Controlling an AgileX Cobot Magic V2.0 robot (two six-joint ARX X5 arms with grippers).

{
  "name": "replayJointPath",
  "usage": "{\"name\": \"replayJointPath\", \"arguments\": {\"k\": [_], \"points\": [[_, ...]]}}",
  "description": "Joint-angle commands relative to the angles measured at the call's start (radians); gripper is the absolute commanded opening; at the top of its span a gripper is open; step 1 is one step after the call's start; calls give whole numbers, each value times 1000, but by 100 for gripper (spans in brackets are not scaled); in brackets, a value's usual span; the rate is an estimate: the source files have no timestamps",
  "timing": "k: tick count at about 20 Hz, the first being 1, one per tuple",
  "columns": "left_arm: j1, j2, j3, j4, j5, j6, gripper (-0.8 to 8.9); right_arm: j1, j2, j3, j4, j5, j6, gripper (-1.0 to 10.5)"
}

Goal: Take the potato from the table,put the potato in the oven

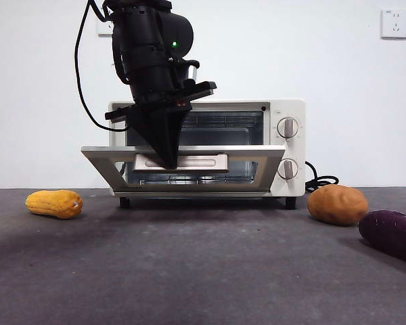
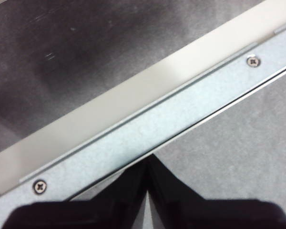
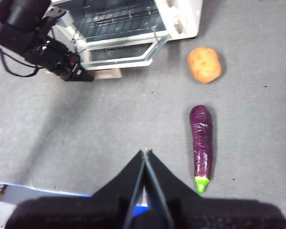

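Across the front view, the oven (image 1: 206, 149) stands at the back of the table (image 1: 189, 271) with its door (image 1: 183, 166) swung only partly down, still slanting up, the rack inside visible through the opening. One dark arm comes down from above, and its gripper tip (image 1: 169, 161) sits right at the beige bar handle (image 1: 183, 162) on the door's edge. The potato (image 1: 337, 204) lies on the table just off the oven's knob side, untouched. A purple vegetable (image 1: 391, 235) lies near it, closer to the camera; a yellow-orange ridged vegetable (image 1: 54, 203) lies well apart at the other side.

Left wrist view: the left gripper (image 2: 148, 164) has its jaws pressed together to a point, nothing between them, the tip at or just off the door's metal rim (image 2: 148, 129); contact cannot be settled from here. The cream handle bar (image 2: 133, 90) runs alongside the rim.

Right wrist view: the right gripper (image 3: 145, 155) hangs high over bare table, jaws closed and empty. Below it lie the potato (image 3: 205, 64) beside the oven's corner (image 3: 181, 19), the purple vegetable (image 3: 202, 145) and the other arm (image 3: 43, 45) at the open door (image 3: 119, 47).

Judged progress: the oven stands only partly open. Taking the potato and placing it inside are both not yet done. The right arm looks better placed for the pick.
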Motion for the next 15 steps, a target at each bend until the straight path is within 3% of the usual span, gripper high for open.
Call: {"name": "replayJointPath", "arguments": {"k": [1, 15], "points": [[24, 26, 0, 98, -85, 8, -6, 0, -2, 2, -18, 4, -8, 0], [9, 26, -142, 135, -85, 4, -6, 0, -2, 2, -18, 23, -7, 0]]}}
